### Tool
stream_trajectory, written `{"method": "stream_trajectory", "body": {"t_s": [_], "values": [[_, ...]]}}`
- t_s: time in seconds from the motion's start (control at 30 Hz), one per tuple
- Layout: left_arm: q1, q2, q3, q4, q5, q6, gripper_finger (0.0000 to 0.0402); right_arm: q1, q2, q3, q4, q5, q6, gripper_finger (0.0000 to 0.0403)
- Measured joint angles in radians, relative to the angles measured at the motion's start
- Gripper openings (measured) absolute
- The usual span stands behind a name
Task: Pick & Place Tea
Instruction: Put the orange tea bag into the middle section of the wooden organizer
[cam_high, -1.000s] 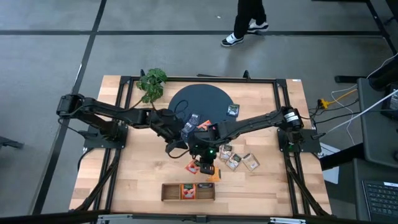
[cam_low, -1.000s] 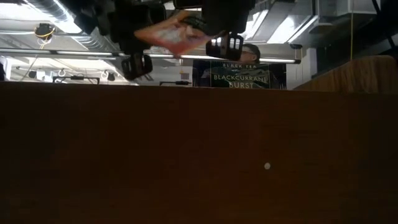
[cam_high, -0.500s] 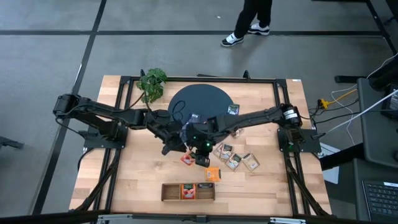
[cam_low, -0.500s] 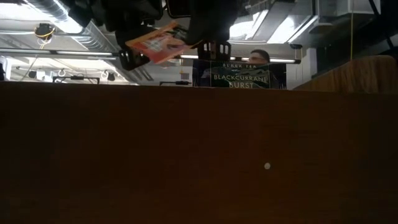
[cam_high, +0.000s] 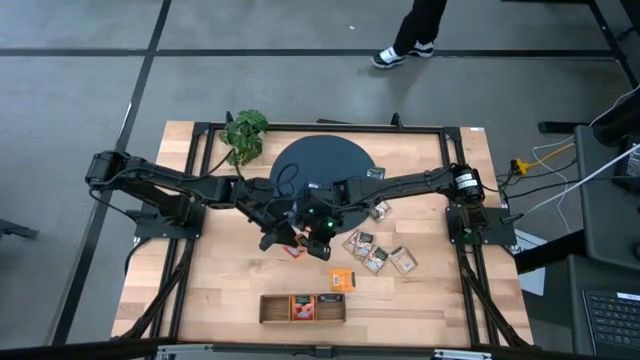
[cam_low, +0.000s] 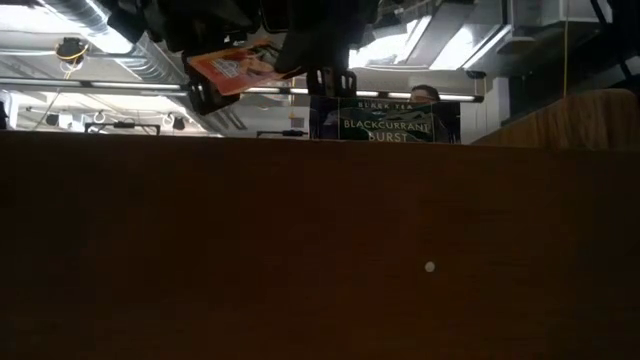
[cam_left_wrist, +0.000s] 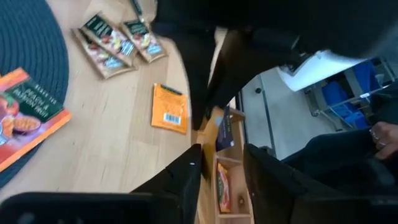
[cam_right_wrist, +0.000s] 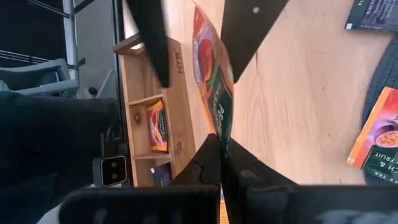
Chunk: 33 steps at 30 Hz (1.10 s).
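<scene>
Handover above the bench, mid-frame

Tray, bottom centre, holds a few sachets; several still lie loose right of centre. Right gripper pinches the red-orange sachet in shut jaws; left gripper alongside, jaws parted, holding nothing.

In the low view most of the picture is blocked by a dark wooden wall, so the table behind it is hidden. Above that wall, the red-orange sachet is partly covered by dark gripper parts. In the high view the wooden tray is seen, but its contents (small sachets) cannot be read.
</scene>
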Motion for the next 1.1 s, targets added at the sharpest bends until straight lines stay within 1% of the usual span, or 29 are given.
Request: {"method": "stream_trajectory", "body": {"t_s": [0.1, 0.27, 0.37, 0.43, 0.6, 0.67, 0.73, 0.8, 0.87, 0.93, 1.0, 1.1], "values": [[0.0, 0.0, 0.0, -0.031, 0.0, 0.01, 0.0082, 0.0, 0.0, 0.0, 0.0, 0.005, 0.0, 0.0001], [0.0, 0.0, 0.0, -0.038, -0.004, 0.019, 0.0012, 0.0, 0.0, 0.0, 0.006, 0.014, 0.005, 0.0009], [-0.002, 0.0, 0.0, -0.04, -0.006, 0.026, 0.0005, 0.0, 0.0, 0.0, 0.01, 0.014, 0.022, 0.0011], [-0.013, 0.0, 0.0, -0.039, -0.027, 0.027, 0.0003, 0.0, 0.0, 0.0, 0.007, 0.014, 0.022, 0.0012], [-0.08, 0.0, 0.0, -0.029, -0.12, 0.047, 0.0002, 0.012, -0.039, -0.003, -0.005, 0.021, -0.008, 0.0013], [-0.116, 0.0, 0.0, -0.014, -0.164, 0.054, 0.0002, 0.021, -0.069, -0.006, -0.008, 0.043, -0.025, 0.0014], [-0.15, 0.0, 0.0, 0.004, -0.219, 0.054, 0.0002, 0.033, -0.106, -0.023, -0.015, 0.087, -0.029, 0.0014], [-0.183, 0.0, -0.028, 0.084, -0.271, 0.035, 0.0002, 0.046, -0.135, -0.04, -0.016, 0.121, -0.023, 0.0014], [-0.215, 0.0, -0.092, 0.23, -0.318, -0.016, 0.0002, 0.057, -0.155, -0.045, -0.016, 0.13, -0.003, 0.0015], [-0.25, 0.0, -0.169, 0.394, -0.391, -0.077, 0.0002, 0.07, -0.167, -0.045, -0.012, 0.132, 0.021, 0.0015], [-0.294, 0.0, -0.249, 0.55, -0.508, -0.138, 0.0002, 0.084, -0.176, -0.045, -0.008, 0.141, 0.034, 0.0015], [-0.393, 0.0, -0.345, 0.771, -0.725, -0.182, 0.0002, 0.103, -0.191, -0.046, -0.012, 0.185, 0.049, 0.0018]]}}
